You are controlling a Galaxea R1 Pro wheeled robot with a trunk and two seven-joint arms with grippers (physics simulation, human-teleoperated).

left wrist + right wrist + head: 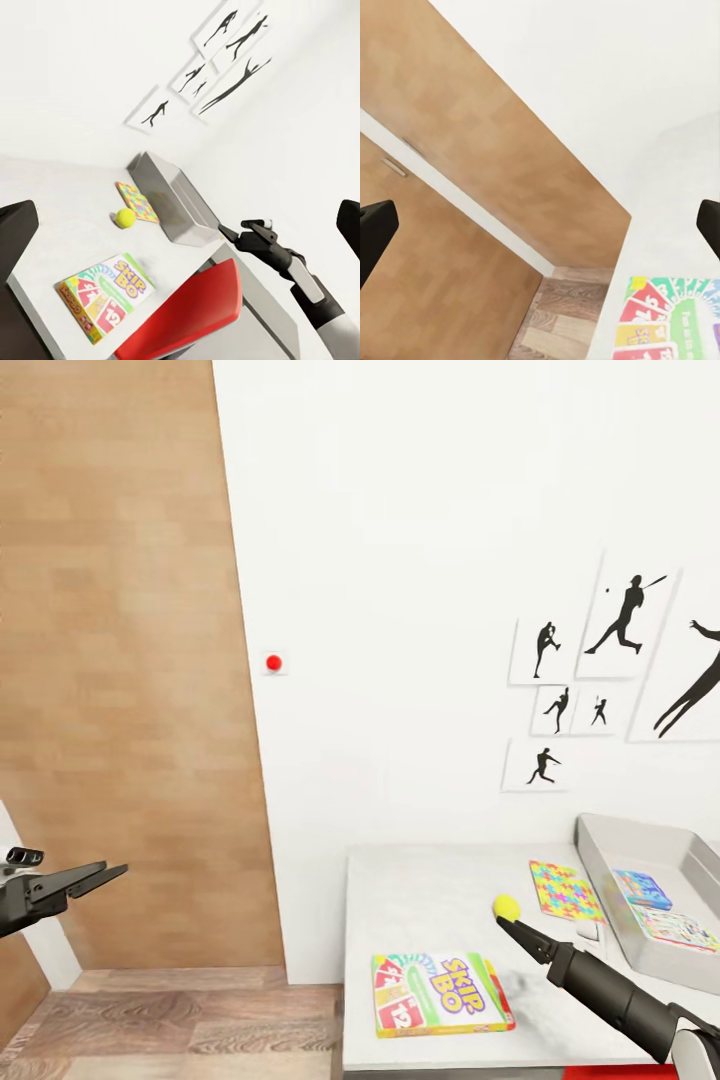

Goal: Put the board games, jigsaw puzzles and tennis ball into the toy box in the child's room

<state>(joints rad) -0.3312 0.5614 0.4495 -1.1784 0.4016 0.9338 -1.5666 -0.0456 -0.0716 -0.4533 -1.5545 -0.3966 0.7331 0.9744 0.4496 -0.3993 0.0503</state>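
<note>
On the table (420,890) lie a white-green board game with a red strip (440,992), a yellow tennis ball (506,906) and a multicolour jigsaw puzzle (565,890). The grey toy box (600,860) stands at the table's right end, holding a blue board game (642,888) and another printed flat box (677,930). My right gripper (512,930) hovers open above the table, its tip lining up just below the ball in the head view. The left wrist view shows this gripper (244,229) apart from the ball (125,217). My left gripper (95,877) is open, far left of the table.
A wood-panelled wall (120,660) fills the left, with wood-plank floor (170,1020) below it. Baseball-player silhouette pictures (625,615) hang on the white wall above the table. A red chair (187,315) sits at the table's near edge. A small pale object (588,932) lies beside the toy box.
</note>
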